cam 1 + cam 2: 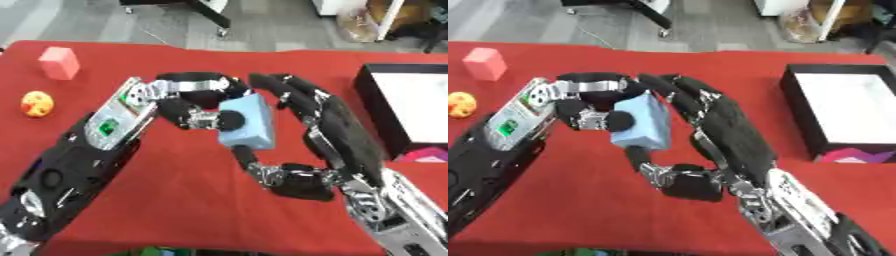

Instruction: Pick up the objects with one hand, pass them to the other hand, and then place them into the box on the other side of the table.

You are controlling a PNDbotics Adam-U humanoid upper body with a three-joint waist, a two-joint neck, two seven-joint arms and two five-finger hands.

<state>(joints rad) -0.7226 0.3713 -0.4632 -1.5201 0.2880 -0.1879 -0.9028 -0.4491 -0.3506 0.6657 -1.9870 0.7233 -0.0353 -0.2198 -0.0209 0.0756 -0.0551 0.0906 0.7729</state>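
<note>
A light blue block [249, 122] hangs above the red table [175, 190], between my two hands. My left hand [188, 102] comes in from the lower left, its fingers curled over the block's top left and its thumb pressed on the front face. From the lower right my right hand [341, 132] is open around the block's right side. Its fingers reach out above the block's top and its thumb [249, 162] touches the bottom edge. The black box [378, 107] with a white inside stands at the table's right edge.
A pink block [59, 62] and a yellow-orange ball [37, 104] lie at the far left of the table. Something magenta [855, 156] shows at the box's near corner. Beyond the table's far edge are grey floor and furniture legs.
</note>
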